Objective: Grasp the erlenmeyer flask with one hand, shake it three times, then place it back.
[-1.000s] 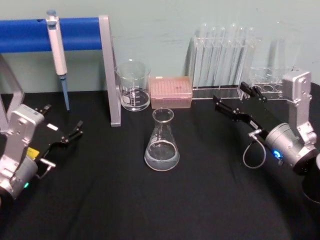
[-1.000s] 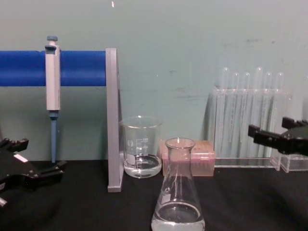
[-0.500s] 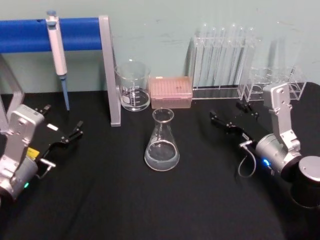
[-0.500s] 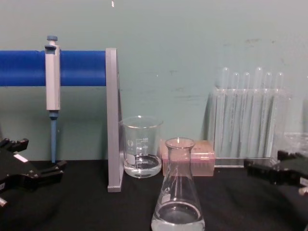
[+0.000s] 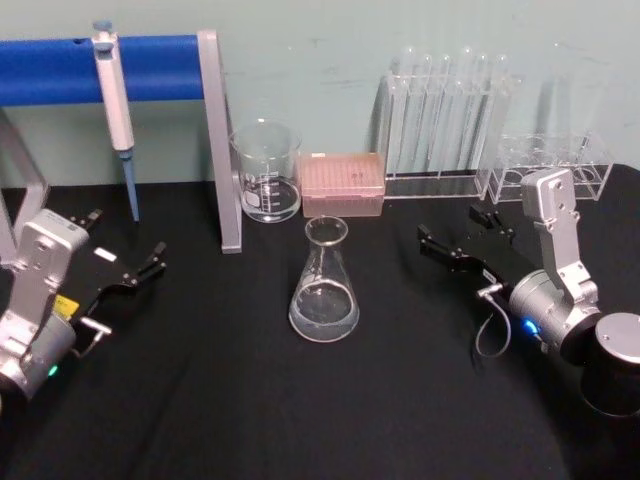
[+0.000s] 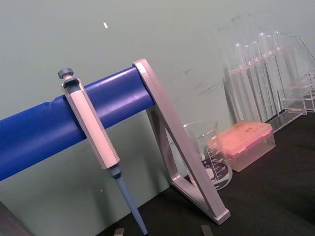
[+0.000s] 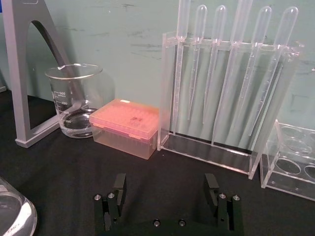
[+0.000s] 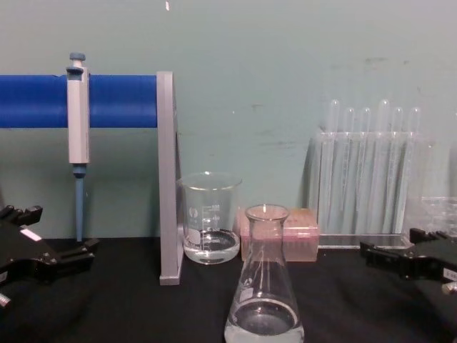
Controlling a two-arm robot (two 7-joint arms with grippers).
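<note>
**Flask stands free between two open grippers**

Black cloth covers the table (image 5: 250, 420), with a pale green wall behind it.

On the right, the fingers (image 7: 118, 187) of the right gripper (image 5: 462, 235) are spread wide, with nothing between them; they are held well above the cloth and point toward the middle of the table. In the chest view this gripper (image 8: 400, 254) comes in from the right edge, well above the surface. Its silver arm rises behind it at the right side of the head view.

On the left, the left gripper (image 5: 128, 262) also has its fingers parted and holds nothing. It sits near the left edge of the table, well apart from the glassware, and the chest view shows it (image 8: 50, 250) low at the left edge.

Between the two, the erlenmeyer flask (image 5: 324, 283) stands upright on the cloth at the middle of the table, untouched, with clear liquid in its wide base. The right gripper is the nearer of the two but is still clearly apart from it.

Behind the flask stand a glass beaker (image 5: 266, 172) and, just beside it, a pink tip box (image 5: 343, 185). Farther right is a clear rack of tubes (image 5: 445, 120). At the back left a pipette (image 5: 115, 100) hangs on a blue bar (image 5: 60, 68) carried by a grey stand (image 5: 222, 140).
</note>
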